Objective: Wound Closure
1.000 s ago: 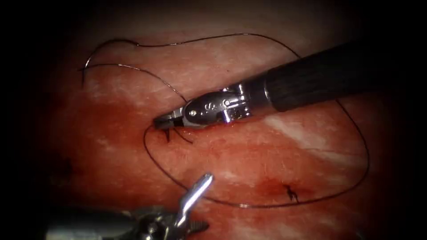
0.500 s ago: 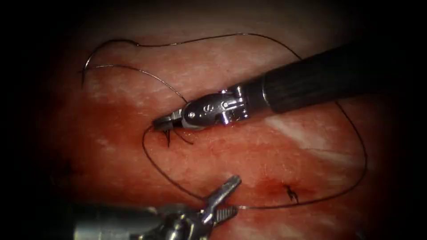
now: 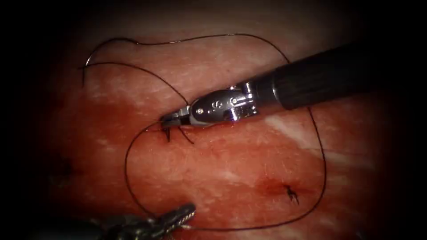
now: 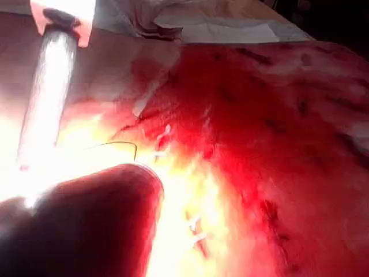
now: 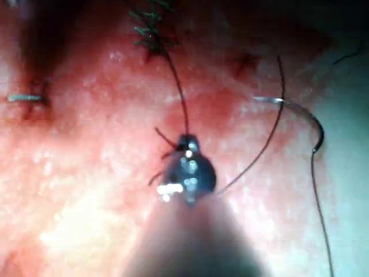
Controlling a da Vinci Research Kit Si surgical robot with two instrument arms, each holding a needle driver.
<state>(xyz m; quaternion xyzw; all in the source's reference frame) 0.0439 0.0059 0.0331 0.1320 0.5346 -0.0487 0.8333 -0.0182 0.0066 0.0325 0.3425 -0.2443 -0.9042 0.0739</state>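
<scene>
Curved steel needle (image 3: 87, 66): free on tissue (image 3: 249, 164), far left | dark thread (image 3: 323, 169): loop drawn tighter than before | left tool (image 3: 180, 216): now clamped on thread, withdrawn near-left | right tool (image 3: 171, 120): clamped on thread at knot (image 3: 168, 131), unmoved.

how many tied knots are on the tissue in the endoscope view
2. One knot sits right at the right tool tip, cut ends sticking out. The other knot lies lower right, inside the thread loop. More may be hidden in the dark edges.
</scene>
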